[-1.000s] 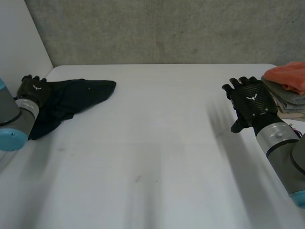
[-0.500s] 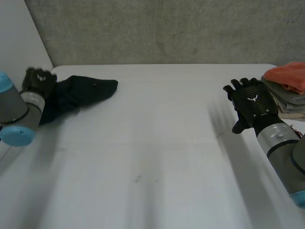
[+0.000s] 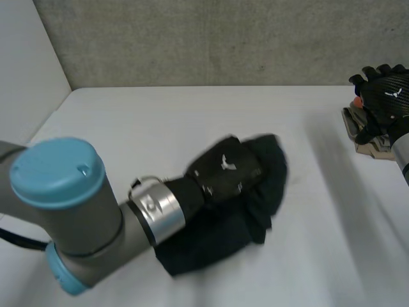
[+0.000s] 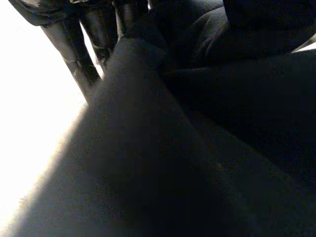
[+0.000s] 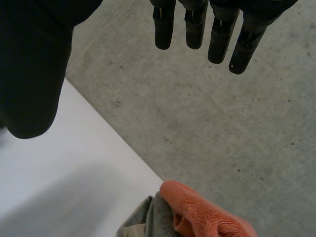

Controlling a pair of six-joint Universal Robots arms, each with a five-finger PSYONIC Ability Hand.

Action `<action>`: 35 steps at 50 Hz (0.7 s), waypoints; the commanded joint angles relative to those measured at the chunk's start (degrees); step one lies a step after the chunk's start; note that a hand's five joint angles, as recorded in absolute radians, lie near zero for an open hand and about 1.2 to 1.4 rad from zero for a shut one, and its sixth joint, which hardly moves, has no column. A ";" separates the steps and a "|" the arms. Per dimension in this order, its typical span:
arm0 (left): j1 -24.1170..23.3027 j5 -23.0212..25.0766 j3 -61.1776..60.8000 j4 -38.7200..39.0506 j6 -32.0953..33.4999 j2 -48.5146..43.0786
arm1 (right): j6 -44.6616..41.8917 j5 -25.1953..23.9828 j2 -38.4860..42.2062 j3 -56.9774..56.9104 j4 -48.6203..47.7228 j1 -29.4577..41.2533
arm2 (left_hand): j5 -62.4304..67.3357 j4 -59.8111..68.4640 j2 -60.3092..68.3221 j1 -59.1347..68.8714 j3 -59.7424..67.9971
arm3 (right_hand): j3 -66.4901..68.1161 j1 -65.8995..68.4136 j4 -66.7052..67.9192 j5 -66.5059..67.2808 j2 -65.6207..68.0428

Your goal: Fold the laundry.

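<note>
A black garment (image 3: 263,192) lies bunched near the middle of the white table (image 3: 160,121). My left hand (image 3: 220,174) sits on top of it, reaching in from the near left, shut on a fold of the cloth. In the left wrist view its fingers (image 4: 74,54) go down into the dark cloth (image 4: 222,123), which rises in creased folds under the palm. My right hand (image 3: 383,96) hovers at the far right edge of the table, open and holding nothing. In the right wrist view its fingers (image 5: 197,24) hang straight.
A stack of folded laundry (image 3: 365,137) sits at the table's far right, partly behind my right hand. An orange towel (image 5: 207,212) tops it, over grey cloth (image 5: 148,219). A concrete wall (image 3: 223,38) runs behind the table.
My left hand closed on the black garment at the far left and swept it to the middle of the table. My right hand moved back and right, toward the folded stack.
</note>
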 commanded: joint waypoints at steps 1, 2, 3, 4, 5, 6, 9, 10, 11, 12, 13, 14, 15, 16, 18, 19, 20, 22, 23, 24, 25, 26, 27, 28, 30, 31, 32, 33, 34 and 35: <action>-0.49 -0.88 -2.01 -6.42 4.61 0.03 | 0.02 -4.45 0.48 -0.39 2.23 0.63 | -45.35 -47.05 -47.04 -40.63 -46.83 | -1.98 -1.76 -3.50 -3.63 -2.83; -0.32 -0.97 -1.92 -7.04 5.84 0.38 | 0.02 -6.20 0.57 -0.74 2.32 0.71 | -47.22 -48.92 -48.91 -42.50 -48.70 | -1.98 -1.76 -3.50 -3.63 -2.83; 0.03 -1.58 -1.75 -8.61 7.77 1.60 | 0.02 -7.17 0.65 -1.00 2.41 0.80 | -48.07 -49.77 -49.76 -43.35 -49.55 | -1.98 -1.76 -3.50 -3.63 -2.83; 0.47 -2.28 -1.75 -9.41 8.57 2.40 | 0.02 -8.14 0.74 -1.35 2.58 0.80 | -48.25 -49.95 -49.94 -43.53 -49.72 | -1.98 -1.76 -3.50 -3.63 -2.83; 1.08 -3.16 -1.83 -10.03 9.19 3.27 | 0.02 -9.19 1.00 -1.79 2.93 0.89 | -48.25 -49.95 -49.94 -43.53 -49.73 | -1.98 -1.76 -3.50 -3.63 -2.83; 1.79 -4.30 -1.92 -10.64 9.45 4.24 | 0.02 -10.94 1.70 -2.93 4.33 0.89 | -48.42 -50.12 -50.11 -43.69 -49.89 | -1.98 -1.76 -3.50 -3.63 -2.83; 3.99 -10.01 -1.92 -11.79 8.76 7.14 | 0.02 -12.63 3.64 -5.92 7.76 0.89 | -48.42 -50.12 -50.11 -43.70 -49.89 | -1.98 -1.76 -3.50 -3.63 -2.83; 4.25 -11.59 -1.92 -11.79 8.41 7.76 | 0.19 -13.59 5.30 -8.45 11.08 0.98 | -48.42 -50.12 -50.11 -43.70 -49.89 | -1.98 -1.76 -3.50 -3.63 -2.83; 4.51 -14.57 -1.92 -11.79 7.71 8.81 | 0.19 -13.69 6.01 -9.78 12.85 0.98 | -48.58 -50.29 -50.28 -43.86 -50.06 | -1.98 -1.76 -3.50 -3.63 -2.83; 4.60 -16.08 -2.01 -11.88 7.26 9.26 | 0.19 -13.77 6.80 -11.27 14.78 0.98 | -48.75 -50.45 -50.44 -44.03 -50.23 | -1.98 -1.76 -3.50 -3.63 -2.83; 4.61 -17.48 -2.01 -11.88 6.65 9.78 | 0.10 -14.04 7.59 -12.68 16.71 1.06 | -48.75 -50.46 -50.45 -44.03 -50.23 | -1.98 -1.76 -3.50 -3.63 -2.83; 4.69 -20.28 -2.18 -12.14 5.34 10.74 | 0.02 -14.39 8.99 -15.39 20.65 1.76 | -48.59 -50.29 -50.28 -43.87 -50.06 | -1.98 -1.76 -3.50 -3.63 -2.83; 4.69 -21.61 -2.36 -12.32 4.46 11.28 | -0.07 -14.56 9.70 -16.81 22.60 2.46 | -48.59 -50.29 -50.28 -43.86 -50.06 | -1.98 -1.76 -3.50 -3.63 -2.83; 4.69 -22.93 -2.53 -12.49 3.58 11.63 | -0.16 -14.74 10.49 -18.13 24.45 3.17 | -48.59 -50.29 -50.28 -43.86 -50.06 | -1.98 -1.76 -3.50 -3.63 -2.83; 4.69 -26.61 -3.23 -13.37 0.51 12.68 | -1.12 -15.00 12.86 -22.68 28.92 5.53 | -48.92 -50.62 -50.61 -44.20 -50.40 | -1.98 -1.76 -3.50 -3.63 -2.83; 4.69 -27.86 -3.59 -13.81 -0.47 13.04 | -1.56 -15.18 13.65 -24.19 30.34 6.07 | -48.92 -50.62 -50.61 -44.20 -50.40 | -1.98 -1.76 -3.50 -3.63 -2.83; 4.69 -28.83 -3.94 -14.42 -1.43 13.30 | -2.18 -15.18 14.45 -25.77 31.58 6.60 | -48.92 -50.62 -50.61 -44.20 -50.40 | -1.98 -1.76 -3.50 -3.63 -2.83; 4.69 -31.28 -4.73 -16.18 -3.97 13.83 | -4.54 -15.62 16.55 -29.72 34.64 7.65 | -48.92 -50.62 -50.61 -44.20 -50.40 | -1.98 -1.76 -3.50 -3.63 -2.83; 4.69 -31.99 -4.82 -16.80 -4.77 13.83 | -5.51 -15.88 17.17 -30.70 35.45 8.01 | -48.76 -50.46 -50.45 -44.03 -50.23 | -1.98 -1.76 -3.50 -3.63 -2.83; 4.69 -32.61 -4.91 -17.50 -5.48 13.83 | -6.57 -16.32 17.79 -31.32 36.15 8.27 | -48.92 -50.62 -50.61 -44.20 -50.40 | -1.98 -1.76 -3.50 -3.63 -2.83; 4.87 -33.14 -5.00 -18.20 -6.27 13.83 | -7.79 -16.76 18.32 -31.94 36.85 8.62 | -48.76 -50.46 -50.45 -44.03 -50.23 | -1.98 -1.76 -3.50 -3.63 -2.83; 4.96 -34.19 -5.08 -19.69 -7.76 13.74 | -10.50 -18.16 19.71 -32.73 37.56 9.49 | -48.75 -50.46 -50.45 -44.03 -50.23 | -1.98 -1.76 -3.50 -3.63 -2.83; 5.04 -34.63 -5.17 -20.49 -8.64 13.66 | -12.01 -18.78 20.60 -33.08 37.74 9.94 | -48.75 -50.46 -50.45 -44.03 -50.23 | -1.98 -1.76 -3.50 -3.63 -2.83; 5.22 -34.98 -5.43 -21.28 -9.52 13.65 | -13.33 -19.05 21.56 -33.35 37.91 10.29 | -48.75 -50.46 -50.45 -44.03 -50.23 | -1.98 -1.76 -3.50 -3.63 -2.83; 5.74 -35.16 -6.13 -23.73 -12.06 13.13 | -17.37 -19.49 23.76 -33.44 38.62 11.43 | -48.75 -50.46 -50.45 -44.03 -50.23 | -1.98 -1.76 -3.50 -3.63 -2.83; 5.83 -35.08 -6.40 -24.53 -12.86 13.04 | -18.69 -19.49 24.38 -33.35 38.79 11.87 | -48.75 -50.46 -50.45 -44.03 -50.23 | -1.98 -1.76 -3.50 -3.63 -2.83; 5.92 -35.08 -6.66 -25.23 -13.48 12.87 | -19.84 -19.40 24.82 -33.17 39.06 12.14 | -48.59 -50.29 -50.28 -43.87 -50.06 | -1.98 -1.76 -3.50 -3.63 -2.83; 6.01 -35.08 -6.93 -25.76 -14.09 12.86 | -21.94 -19.40 25.70 -33.09 39.32 12.84 | -48.59 -50.29 -50.28 -43.86 -50.06 | -1.98 -1.76 -3.50 -3.63 -2.83; 6.10 -34.90 -7.28 -26.46 -14.97 12.52 | -23.09 -19.31 26.14 -33.00 39.32 13.19 | -48.59 -50.29 -50.28 -43.86 -50.06 | -1.98 -1.76 -3.50 -3.63 -2.83; 6.10 -34.81 -7.54 -26.73 -15.41 12.08 | -24.06 -19.23 26.49 -32.91 39.32 13.46 | -48.59 -50.29 -50.28 -43.86 -50.06 | -1.98 -1.76 -3.50 -3.63 -2.83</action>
